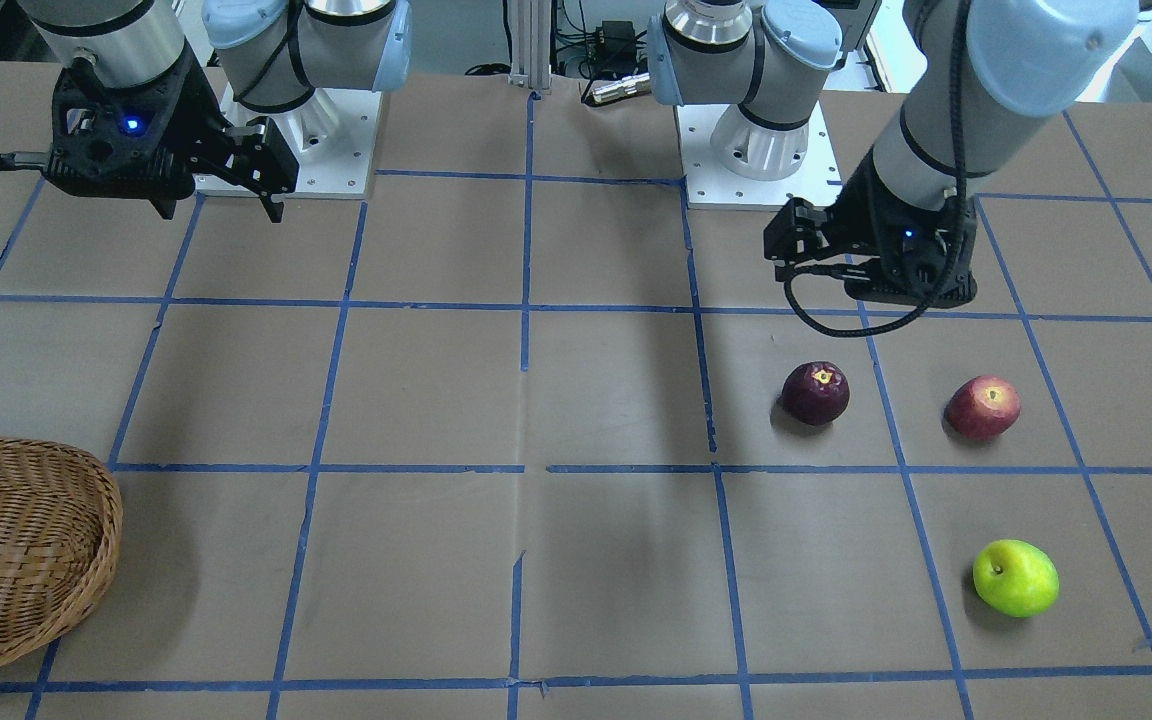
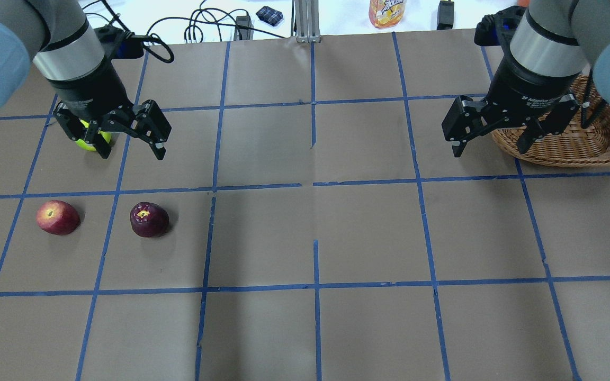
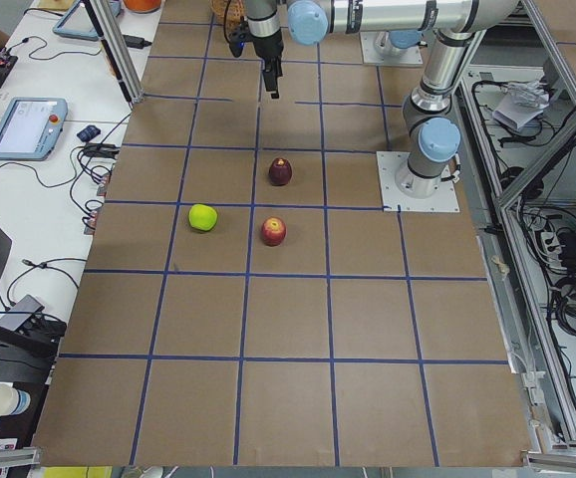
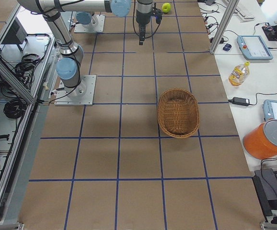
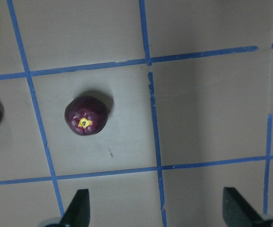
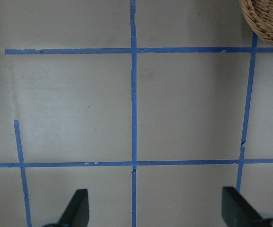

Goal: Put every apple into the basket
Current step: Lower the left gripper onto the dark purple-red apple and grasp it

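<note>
Three apples lie on the table's left half: a dark maroon apple [image 2: 149, 219] [image 1: 815, 392] [image 5: 86, 115], a red apple [image 2: 58, 217] [image 1: 983, 407] and a yellow-green apple [image 1: 1015, 578] [image 3: 202, 216], which the left gripper partly hides in the overhead view. My left gripper [image 2: 133, 151] [image 5: 157, 208] hangs open above the table, roughly over the maroon apple, holding nothing. The wicker basket [image 2: 570, 143] [image 1: 16, 550] [image 4: 178, 112] stands empty at the far right. My right gripper [image 2: 489, 148] [image 6: 155, 208] hovers open and empty well short of the basket.
Brown paper with a blue tape grid [image 2: 313, 185] covers the table. Both arm bases [image 1: 756, 150] [image 1: 306, 140] are bolted at the robot's side. A juice bottle [image 2: 387, 11], cables and tablets lie on the white bench beyond the far edge.
</note>
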Motion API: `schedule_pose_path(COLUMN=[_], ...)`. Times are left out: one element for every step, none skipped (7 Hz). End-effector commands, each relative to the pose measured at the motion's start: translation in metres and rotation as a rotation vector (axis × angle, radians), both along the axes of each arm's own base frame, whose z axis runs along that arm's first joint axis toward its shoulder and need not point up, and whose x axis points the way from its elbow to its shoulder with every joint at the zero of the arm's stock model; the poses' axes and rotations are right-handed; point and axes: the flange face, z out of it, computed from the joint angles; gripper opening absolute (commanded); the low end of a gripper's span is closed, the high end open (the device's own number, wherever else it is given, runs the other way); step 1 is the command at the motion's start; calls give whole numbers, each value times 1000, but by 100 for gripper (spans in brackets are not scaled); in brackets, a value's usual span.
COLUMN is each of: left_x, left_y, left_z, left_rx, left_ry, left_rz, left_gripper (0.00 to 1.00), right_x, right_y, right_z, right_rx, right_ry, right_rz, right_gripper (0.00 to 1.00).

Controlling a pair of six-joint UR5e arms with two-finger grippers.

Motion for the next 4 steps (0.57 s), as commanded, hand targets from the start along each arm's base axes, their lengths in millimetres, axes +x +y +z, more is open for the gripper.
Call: schedule_pose_path(left_x=[84, 87, 83, 80], left_y=[2, 6, 12, 13], left_z=[-96, -140, -166, -176], left_rx=[-23, -36, -36, -28], left_ry=[33, 33, 54, 84], left_rz=[0, 10, 15, 27], left_gripper=[100, 100, 100, 100], right_x=[0, 0, 0, 0], right_y=[0, 0, 0, 0], right_z=[0, 2, 1, 1], right_rx=[-2, -5, -3, -3], right_ry=[-1, -1, -2, -4], right_rz=[1, -5, -10, -10], right_gripper=[100, 100, 100, 100])
